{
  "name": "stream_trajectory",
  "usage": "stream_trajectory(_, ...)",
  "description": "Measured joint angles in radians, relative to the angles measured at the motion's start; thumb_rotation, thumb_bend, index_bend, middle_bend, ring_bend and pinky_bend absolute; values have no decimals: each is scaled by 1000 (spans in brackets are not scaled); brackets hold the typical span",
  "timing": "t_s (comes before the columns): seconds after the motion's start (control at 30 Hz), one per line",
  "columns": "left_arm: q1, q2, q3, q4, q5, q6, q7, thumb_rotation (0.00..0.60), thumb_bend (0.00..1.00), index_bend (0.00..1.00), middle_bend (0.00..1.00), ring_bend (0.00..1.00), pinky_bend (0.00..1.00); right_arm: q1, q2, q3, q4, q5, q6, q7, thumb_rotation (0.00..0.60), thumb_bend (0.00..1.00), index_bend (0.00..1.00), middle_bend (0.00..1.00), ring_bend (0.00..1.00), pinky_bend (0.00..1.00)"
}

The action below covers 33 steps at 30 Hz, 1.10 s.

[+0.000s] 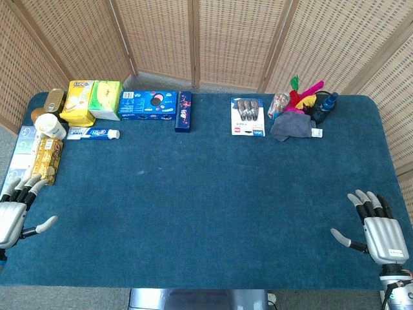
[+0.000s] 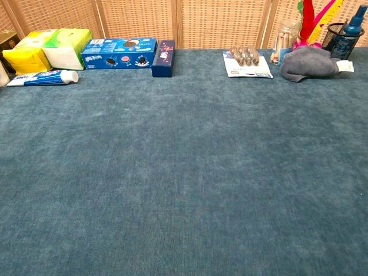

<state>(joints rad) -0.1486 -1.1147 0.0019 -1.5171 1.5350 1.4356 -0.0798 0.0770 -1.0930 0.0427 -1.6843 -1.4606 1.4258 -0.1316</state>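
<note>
Nothing looks begun: the left hand (image 1: 13, 216) at lower left and the right hand (image 1: 381, 232) at lower right hover over the counter (image 1: 206, 206) with fingers spread wide and empty, the gold packet (image 1: 46, 161) nearest the left hand lying untouched.

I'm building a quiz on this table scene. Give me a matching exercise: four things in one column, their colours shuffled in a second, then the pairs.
Things:
1. cookie box
2. cloth
3. tissue pack
4. chip bag

Colours:
A. yellow
B. grey
C. blue
D. green and white

Pairs: 1-C, 2-B, 3-D, 4-A
</note>
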Motion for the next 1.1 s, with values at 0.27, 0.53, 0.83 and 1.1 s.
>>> stream_trajectory(0.27,2,-8,-1,8,10,9,-6,0,0,71,0,0,0,-1,1,-3,1,-4,0,3,0,0,108,59,0,8)
stream_trajectory(0.53,-11,-35,-20,33,42,38,-39,0,0,173,202,161,10,-3,5,0,-2,0,5,11,0,0,108,59,0,8)
stream_trajectory(0.83,-55,-227,-146,205,104,279,-131,0,0,1000,1000,1000,1000,-4,7,5,-5,4,9,15,0,0,107,59,0,7)
stream_trajectory(1.1,-101,-294,-176,230,122,288,-184,0,0,1000,1000,1000,1000,-2,6,5,-2,5,3,14,0,0,107,59,0,8)
